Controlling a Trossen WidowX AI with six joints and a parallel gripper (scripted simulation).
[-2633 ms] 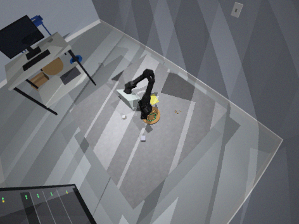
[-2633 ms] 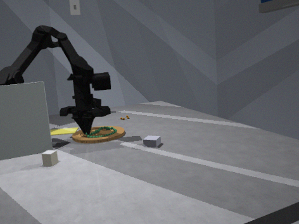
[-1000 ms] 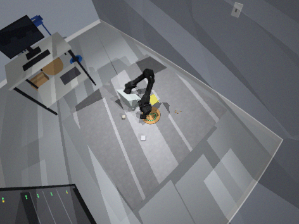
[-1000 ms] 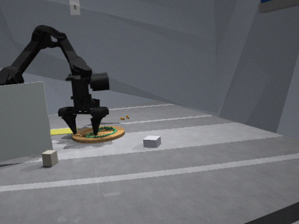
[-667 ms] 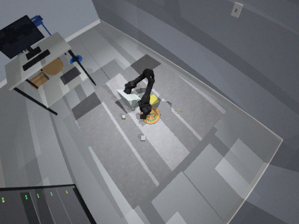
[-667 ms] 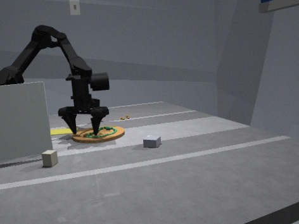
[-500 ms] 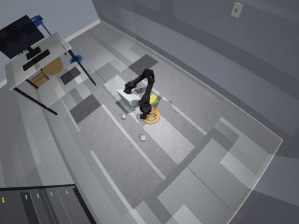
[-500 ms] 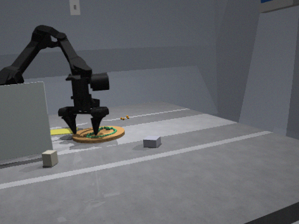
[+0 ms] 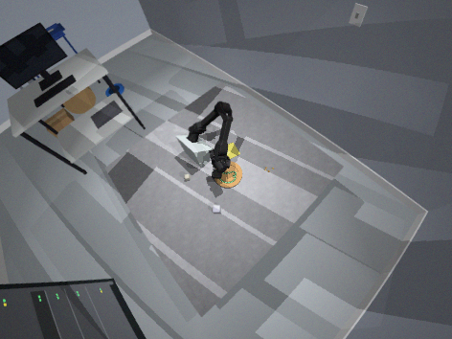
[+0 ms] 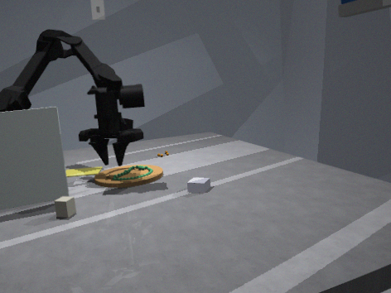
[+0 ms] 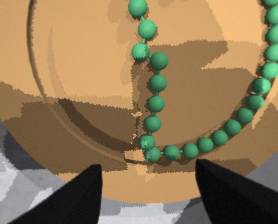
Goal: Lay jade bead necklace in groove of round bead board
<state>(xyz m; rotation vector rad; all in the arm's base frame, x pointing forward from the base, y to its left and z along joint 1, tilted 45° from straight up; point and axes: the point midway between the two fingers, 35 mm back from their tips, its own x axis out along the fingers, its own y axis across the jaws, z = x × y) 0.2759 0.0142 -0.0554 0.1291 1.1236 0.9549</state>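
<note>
"Necklace first: where is it, and which way does it run?"

"On the round board. Its green beads make a stretched loop, lying left to right in the exterior view with the far end a little higher. From the wrist, the long axis runs roughly up and down, with a tight corner at the bottom."

"Is it in the groove?"

"Not all of it. One strand cuts inward, while the left stretch of groove lies bare. The right-hand beads follow a curve, but I cannot tell how well they sit in it."

"And the gripper?"

"Partly open, nothing between its fingers, tips pointing down above the board, near that corner."

"What else is around?"

"A pale panel stands upright beside the arm and hides part of the counter in the exterior view. A yellow piece lies near the board. Then there's a beige cube, a white block and some small orange bits, all apart from the board."

"Anything on the beads?"

"Only the gripper's above them; nothing rests on the part I can see."
</note>
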